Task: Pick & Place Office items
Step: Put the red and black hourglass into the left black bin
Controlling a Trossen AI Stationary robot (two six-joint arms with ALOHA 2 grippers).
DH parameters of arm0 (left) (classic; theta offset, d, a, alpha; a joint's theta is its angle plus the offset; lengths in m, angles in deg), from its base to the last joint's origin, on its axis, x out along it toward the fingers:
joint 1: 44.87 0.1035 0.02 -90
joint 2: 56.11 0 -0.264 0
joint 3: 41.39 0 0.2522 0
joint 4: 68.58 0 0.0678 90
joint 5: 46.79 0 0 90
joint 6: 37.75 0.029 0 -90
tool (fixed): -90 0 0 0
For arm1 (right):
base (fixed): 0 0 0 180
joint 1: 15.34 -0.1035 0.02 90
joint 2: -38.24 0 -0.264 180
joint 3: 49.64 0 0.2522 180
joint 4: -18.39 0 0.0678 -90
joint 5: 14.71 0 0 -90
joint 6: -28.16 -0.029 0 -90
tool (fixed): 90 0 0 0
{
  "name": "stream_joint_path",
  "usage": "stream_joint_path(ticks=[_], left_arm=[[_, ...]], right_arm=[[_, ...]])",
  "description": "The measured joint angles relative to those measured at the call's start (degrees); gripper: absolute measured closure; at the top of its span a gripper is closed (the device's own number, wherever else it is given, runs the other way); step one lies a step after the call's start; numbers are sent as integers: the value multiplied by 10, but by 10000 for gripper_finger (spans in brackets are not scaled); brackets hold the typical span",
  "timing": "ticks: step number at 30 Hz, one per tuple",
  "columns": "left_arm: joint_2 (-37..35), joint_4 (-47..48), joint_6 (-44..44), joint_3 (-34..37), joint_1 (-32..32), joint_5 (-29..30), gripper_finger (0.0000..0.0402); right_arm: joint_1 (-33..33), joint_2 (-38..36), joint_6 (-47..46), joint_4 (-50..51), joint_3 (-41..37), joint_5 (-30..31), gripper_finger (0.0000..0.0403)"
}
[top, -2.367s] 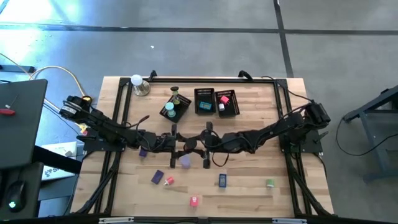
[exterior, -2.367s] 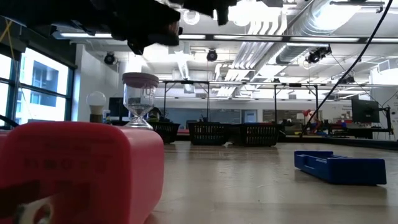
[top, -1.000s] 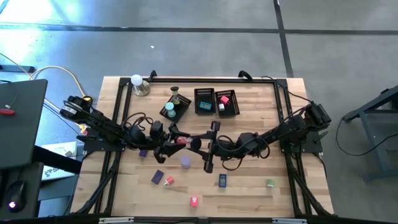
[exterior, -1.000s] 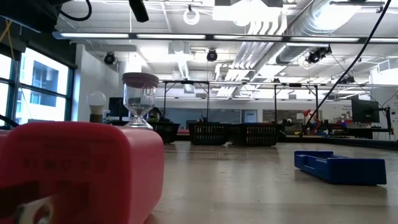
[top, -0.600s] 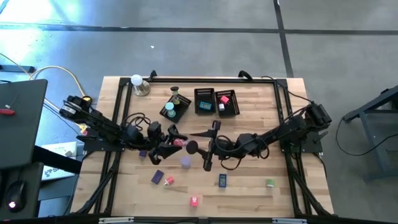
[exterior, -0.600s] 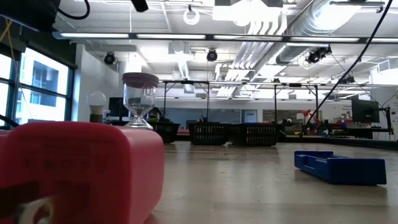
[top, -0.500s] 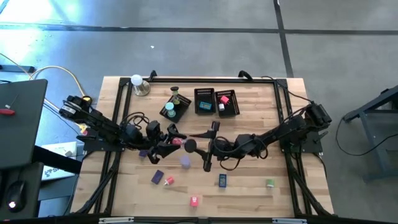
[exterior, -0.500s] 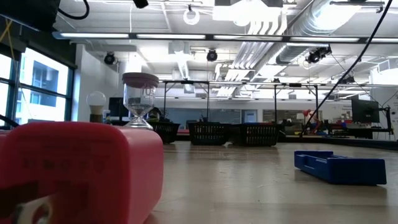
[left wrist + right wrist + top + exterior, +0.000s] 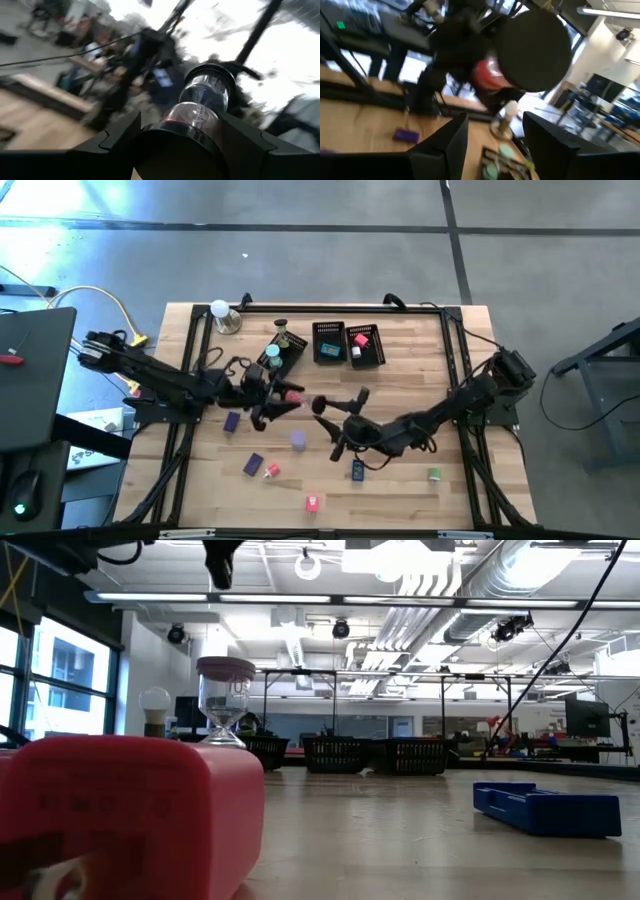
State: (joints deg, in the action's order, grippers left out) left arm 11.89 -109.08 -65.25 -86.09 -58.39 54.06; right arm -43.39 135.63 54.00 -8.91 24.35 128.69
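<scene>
A small hourglass (image 9: 296,396) with black caps and red sand hangs above the table's middle, and my left gripper (image 9: 270,402) is shut on it. Its free black cap (image 9: 536,44) faces my right gripper (image 9: 342,425), which stands open just short of it, touching nothing. On the wood lie office items: a purple cylinder (image 9: 298,439), two purple blocks (image 9: 253,464) (image 9: 231,421), a small red piece (image 9: 271,471), a blue block (image 9: 357,470), a green piece (image 9: 435,474) and a pink piece (image 9: 312,502). My left gripper pinches the hourglass by its near black cap (image 9: 175,150) between the two fingers (image 9: 117,137), coming about level from the table's left. The glass bulbs (image 9: 200,105) and the far cap stick out past the fingertips, lifted clear of the table.
Three black mesh baskets (image 9: 328,343) (image 9: 364,347) (image 9: 280,356) stand at the far middle, with small pieces inside. Two more hourglasses stand in the left basket, and a white ball on a metal base (image 9: 222,313) at the far left. A black frame (image 9: 195,370) borders the table.
My left gripper has carried the hourglass a little toward the far edge and tipped it up. My right gripper has drawn back toward the near right, risen a little and rolled, so the free cap now stands apart from it.
</scene>
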Motion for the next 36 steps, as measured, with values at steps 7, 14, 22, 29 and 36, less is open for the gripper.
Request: stream_joint_path(ticks=[7, 14, 22, 29, 36], left_arm=[[-99, 411, 52, -99, 79, 40, 178], [-68, 765, 71, -251, 165, 47, 178], [60, 962, 75, -352, 271, 45, 178], [165, 994, 110, -411, 308, 44, 175], [235, 1070, 139, -493, 341, 45, 173]], right_arm=[[-38, 0, -40, 55, 0, 60, 225], [-46, 0, -91, 108, 0, 66, 225], [-41, 0, -126, 138, 1, 63, 225], [-41, 0, -128, 144, 1, 61, 225], [-39, 0, -160, 191, 0, 55, 225]])
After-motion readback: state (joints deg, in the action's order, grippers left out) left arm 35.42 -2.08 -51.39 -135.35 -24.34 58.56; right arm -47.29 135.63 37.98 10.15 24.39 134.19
